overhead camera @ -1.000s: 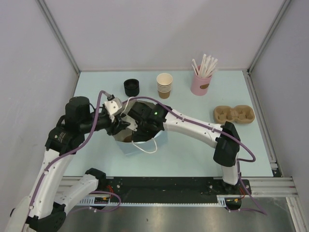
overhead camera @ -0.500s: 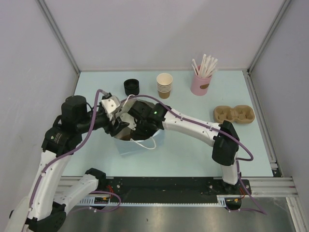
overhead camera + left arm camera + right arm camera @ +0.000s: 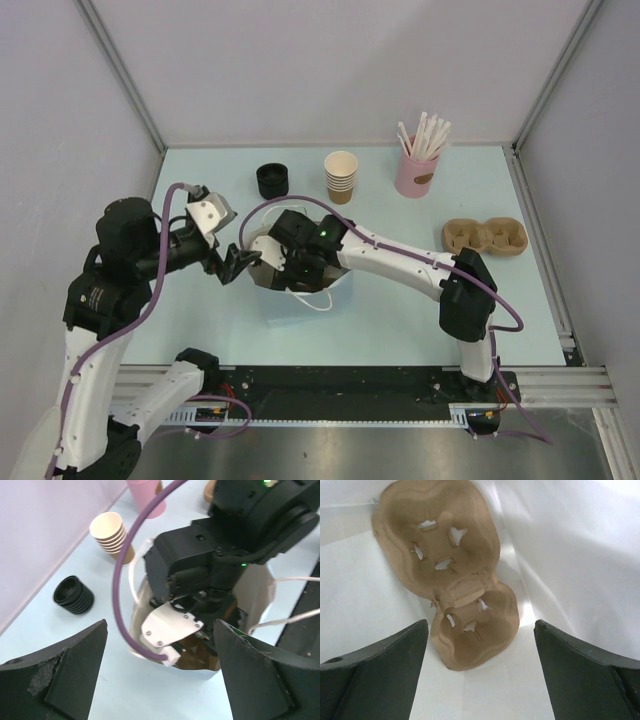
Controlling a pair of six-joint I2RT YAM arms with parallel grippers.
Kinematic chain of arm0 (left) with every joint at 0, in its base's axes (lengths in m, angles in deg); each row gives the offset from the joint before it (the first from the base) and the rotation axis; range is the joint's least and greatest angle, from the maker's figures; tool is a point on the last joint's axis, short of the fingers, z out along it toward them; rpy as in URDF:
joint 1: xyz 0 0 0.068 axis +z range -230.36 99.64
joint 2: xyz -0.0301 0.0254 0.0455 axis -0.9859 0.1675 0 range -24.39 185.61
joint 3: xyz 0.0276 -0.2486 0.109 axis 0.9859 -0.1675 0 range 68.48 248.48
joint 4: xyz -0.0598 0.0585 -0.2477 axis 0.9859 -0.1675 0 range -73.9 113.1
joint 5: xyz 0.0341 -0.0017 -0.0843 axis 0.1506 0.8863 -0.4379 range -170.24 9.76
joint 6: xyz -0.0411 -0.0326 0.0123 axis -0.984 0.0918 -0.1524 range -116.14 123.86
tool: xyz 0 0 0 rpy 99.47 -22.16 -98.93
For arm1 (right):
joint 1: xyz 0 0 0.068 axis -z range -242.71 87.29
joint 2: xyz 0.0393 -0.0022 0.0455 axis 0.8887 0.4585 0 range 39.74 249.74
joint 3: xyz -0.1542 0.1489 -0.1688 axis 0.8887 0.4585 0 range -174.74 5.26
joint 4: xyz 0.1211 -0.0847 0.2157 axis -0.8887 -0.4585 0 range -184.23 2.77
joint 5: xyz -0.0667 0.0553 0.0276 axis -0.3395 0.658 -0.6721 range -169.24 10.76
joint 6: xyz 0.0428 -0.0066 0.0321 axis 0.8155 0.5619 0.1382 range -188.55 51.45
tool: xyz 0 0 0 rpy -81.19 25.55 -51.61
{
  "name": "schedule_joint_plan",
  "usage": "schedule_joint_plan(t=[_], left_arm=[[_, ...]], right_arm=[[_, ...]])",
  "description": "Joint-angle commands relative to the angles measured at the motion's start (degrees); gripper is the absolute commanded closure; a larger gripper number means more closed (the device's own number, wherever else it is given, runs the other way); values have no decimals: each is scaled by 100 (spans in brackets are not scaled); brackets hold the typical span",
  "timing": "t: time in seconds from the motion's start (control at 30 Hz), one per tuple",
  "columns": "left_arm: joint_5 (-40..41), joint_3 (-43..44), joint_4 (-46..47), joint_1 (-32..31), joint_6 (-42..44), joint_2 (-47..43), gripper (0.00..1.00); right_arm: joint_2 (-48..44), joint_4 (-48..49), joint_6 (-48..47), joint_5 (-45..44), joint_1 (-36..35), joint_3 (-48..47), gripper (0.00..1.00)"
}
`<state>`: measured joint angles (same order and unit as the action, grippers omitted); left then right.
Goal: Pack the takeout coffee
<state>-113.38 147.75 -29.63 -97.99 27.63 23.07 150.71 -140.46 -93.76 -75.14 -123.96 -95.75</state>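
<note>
I saw my right gripper (image 3: 480, 677) spread wide inside the white bag (image 3: 570, 555), walls close around, above a carrier tray (image 3: 452, 575); left gripper (image 3: 236, 263) gaped just outside its rim.

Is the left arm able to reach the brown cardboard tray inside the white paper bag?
Probably not: the right end effector fills the mouth of the white paper bag above the brown cardboard tray.

the right gripper (image 3: 289, 262) reaches down into the open mouth of a white paper bag with cord handles (image 3: 300, 306) at mid-table. the left gripper (image 3: 232, 266), jaws parted, hangs just beside the bag's left rim.
</note>
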Motion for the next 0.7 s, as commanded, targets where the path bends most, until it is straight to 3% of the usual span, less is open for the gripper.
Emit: schedule_joint_plan(t=[0.0,0.27,0.47,0.67], left_arm=[[491,-165,552,137,-346,-97,8],[1046,-429,966,242,-592,-193,8],[1459,-745,1168,260,-610,-220,7],[1460,-957,1256,260,-470,-176,6]], right_arm=[[-287,-73,-98,267,34,-76,9],[-718,59,-265,-593,8,-778,8],[-885,-363,-239,-726,0,-2069,7],[-1490,-355,-98,-577,8,-2283,6]])
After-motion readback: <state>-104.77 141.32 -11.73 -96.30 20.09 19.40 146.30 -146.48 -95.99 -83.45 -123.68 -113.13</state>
